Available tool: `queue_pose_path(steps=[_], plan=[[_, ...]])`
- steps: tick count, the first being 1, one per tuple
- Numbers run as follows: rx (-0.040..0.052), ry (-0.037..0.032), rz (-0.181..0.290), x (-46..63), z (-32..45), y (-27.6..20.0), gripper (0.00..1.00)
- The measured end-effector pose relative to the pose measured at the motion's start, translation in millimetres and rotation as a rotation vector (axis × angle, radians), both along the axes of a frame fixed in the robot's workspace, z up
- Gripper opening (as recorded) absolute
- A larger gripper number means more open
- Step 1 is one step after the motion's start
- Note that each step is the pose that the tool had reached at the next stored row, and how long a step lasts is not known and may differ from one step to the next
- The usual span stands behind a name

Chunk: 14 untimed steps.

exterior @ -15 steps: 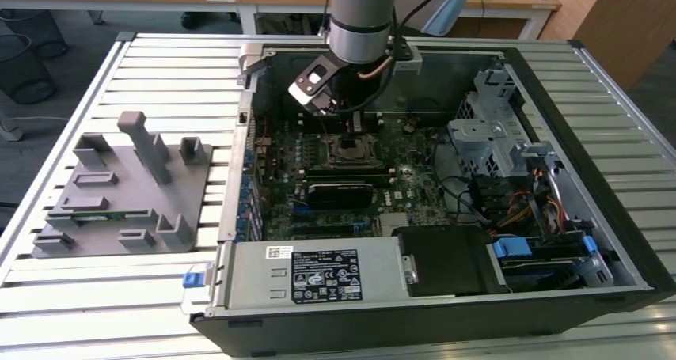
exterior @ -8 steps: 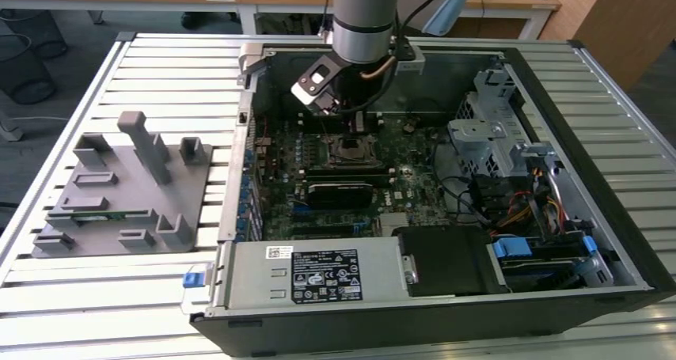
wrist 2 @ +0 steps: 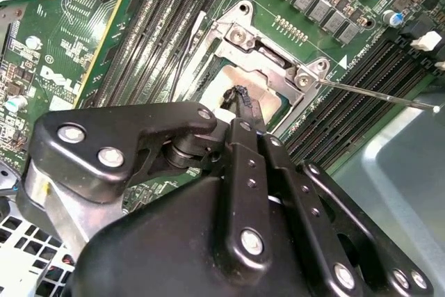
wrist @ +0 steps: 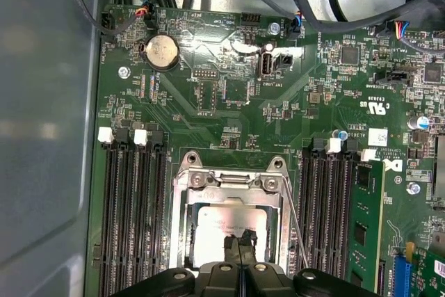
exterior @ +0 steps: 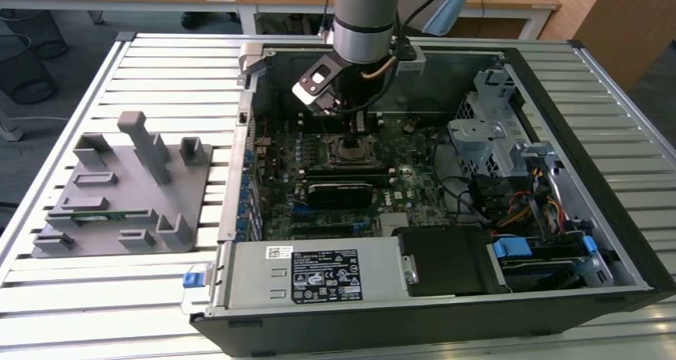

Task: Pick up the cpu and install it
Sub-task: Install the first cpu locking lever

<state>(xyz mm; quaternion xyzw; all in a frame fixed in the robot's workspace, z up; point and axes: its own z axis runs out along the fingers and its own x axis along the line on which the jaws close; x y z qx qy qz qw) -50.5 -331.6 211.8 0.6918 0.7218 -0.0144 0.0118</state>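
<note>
Inspection found a slatted metal table (exterior: 158,67) carrying an open computer case (exterior: 591,83) laid on its side, with the interior facing up. The robot arm (exterior: 365,20) came down from above into the far half of the case. On the table at the exterior view's left, apart from the case, stood a gray moulded fixture (exterior: 116,186) with a green memory stick (exterior: 100,215) lying in one of its recesses.

Inside the case, the green motherboard (wrist: 208,95) covered the floor, and a boxed power supply (exterior: 317,273) sat along the near wall. Rows of black memory slots (wrist: 132,220) ran on both sides of the metal socket (wrist: 229,179), which lay directly beneath the arm's tool.

The cpu (wrist: 215,224) lay flat inside the socket, its silvery top plate showing through the frame's opening in both wrist views. The gripper (wrist: 240,245) stood over that plate with its two black fingers (wrist 2: 240,102) clenched together and nothing seen between them. Their tips were at the plate's surface. Whether they touched it could not be told.

The thin wire lever (wrist 2: 375,94) stood out from the socket's corner, clear of the board. A coin cell battery (wrist: 160,50) sat on the board beyond the socket.
</note>
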Motion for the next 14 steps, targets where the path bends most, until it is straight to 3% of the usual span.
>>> queue_pose_path(steps=[7, 14], plan=[[0.0, 0.0019, 0.0, 0.5, 1.5, 0.0, 0.11], [-0.0001, 0.002, 0.0, 0.5, 11.1, 0.0, 0.11]])
